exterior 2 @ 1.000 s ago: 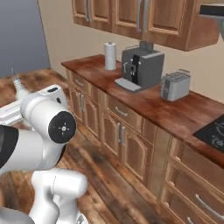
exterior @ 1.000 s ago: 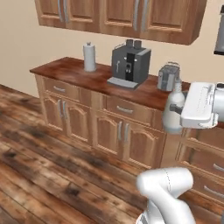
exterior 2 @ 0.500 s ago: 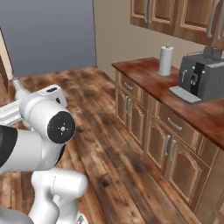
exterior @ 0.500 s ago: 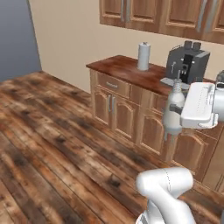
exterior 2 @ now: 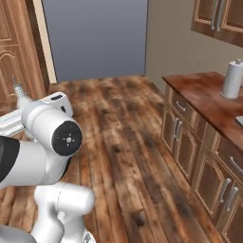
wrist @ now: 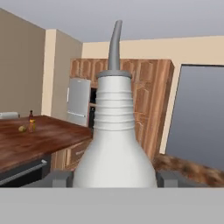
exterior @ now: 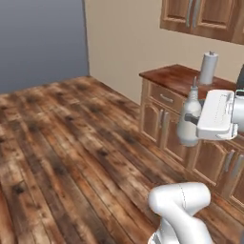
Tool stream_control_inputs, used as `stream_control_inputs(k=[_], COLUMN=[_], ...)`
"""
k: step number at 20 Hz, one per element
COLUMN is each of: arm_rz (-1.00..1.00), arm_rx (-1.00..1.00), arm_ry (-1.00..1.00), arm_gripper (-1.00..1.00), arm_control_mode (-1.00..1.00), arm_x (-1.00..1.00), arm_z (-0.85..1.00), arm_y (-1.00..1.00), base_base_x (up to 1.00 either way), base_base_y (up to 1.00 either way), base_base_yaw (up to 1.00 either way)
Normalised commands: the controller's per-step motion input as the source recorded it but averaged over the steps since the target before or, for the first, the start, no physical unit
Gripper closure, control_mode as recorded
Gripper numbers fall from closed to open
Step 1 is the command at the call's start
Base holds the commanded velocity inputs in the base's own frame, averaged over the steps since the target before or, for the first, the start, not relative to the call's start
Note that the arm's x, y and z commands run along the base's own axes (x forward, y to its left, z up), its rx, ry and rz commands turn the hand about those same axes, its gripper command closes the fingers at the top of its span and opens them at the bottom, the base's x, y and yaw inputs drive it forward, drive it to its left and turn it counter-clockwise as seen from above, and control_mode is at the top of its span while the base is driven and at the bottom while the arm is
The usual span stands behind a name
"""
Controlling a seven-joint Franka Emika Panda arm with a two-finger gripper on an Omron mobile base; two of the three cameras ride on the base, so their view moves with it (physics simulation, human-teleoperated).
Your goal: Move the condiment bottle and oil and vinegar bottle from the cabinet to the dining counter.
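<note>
Oil and vinegar bottle stands straight up with its thin spout pointing to the ceiling, pinched around its fat white belly by the gripper and carried high over the wooden floor, near the counter with the paper towel roll.

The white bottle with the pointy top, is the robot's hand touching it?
Touching. In the left base view the gripper is closed around the oil and vinegar bottle, holding it upright off the floor.
</note>
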Motion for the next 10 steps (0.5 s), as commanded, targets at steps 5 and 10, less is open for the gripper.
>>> stream_control_inputs(k=[5, 10], arm_rz=[0.00, 0.00], arm_rx=[0.00, 0.00], arm_ry=[0.00, 0.00], arm_gripper=[1.00, 1.00], arm_control_mode=[1.00, 1.00], arm_x=[0.00, 0.00], arm_z=[0.00, 0.00], arm_y=[0.00, 0.00], base_base_x=[0.51, 0.51], base_base_y=[0.36, 0.30], base_base_yaw=[0.39, 0.39])
